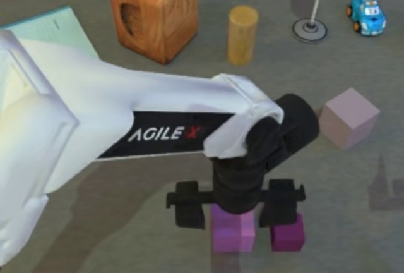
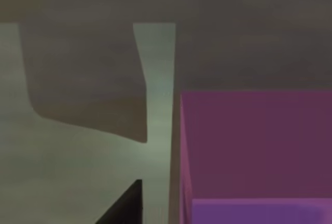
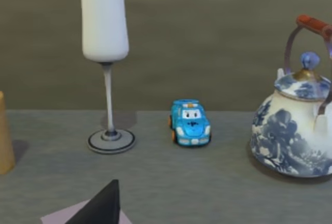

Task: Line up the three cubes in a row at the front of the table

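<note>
The left gripper [image 1: 235, 206] is hovering, fingers spread, over the violet-pink cube [image 1: 233, 232] at the tabletop's near edge, risking nudging the nearby magenta cube [image 1: 288, 233].

You see the left tool [image 1: 237, 208] covering the top of the violet-pink cube [image 1: 233, 235], the teapot [image 3: 293, 130] cut off at the right wrist view's edge, and the right tool out of the top view.

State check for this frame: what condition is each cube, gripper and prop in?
violet-pink cube: front of table, under the left gripper, fingers open
dark magenta cube: beside it, small gap
mauve cube: farther back, not in the row
yellow cylinder: upright
glass: upright
toy car: on its wheels
</note>
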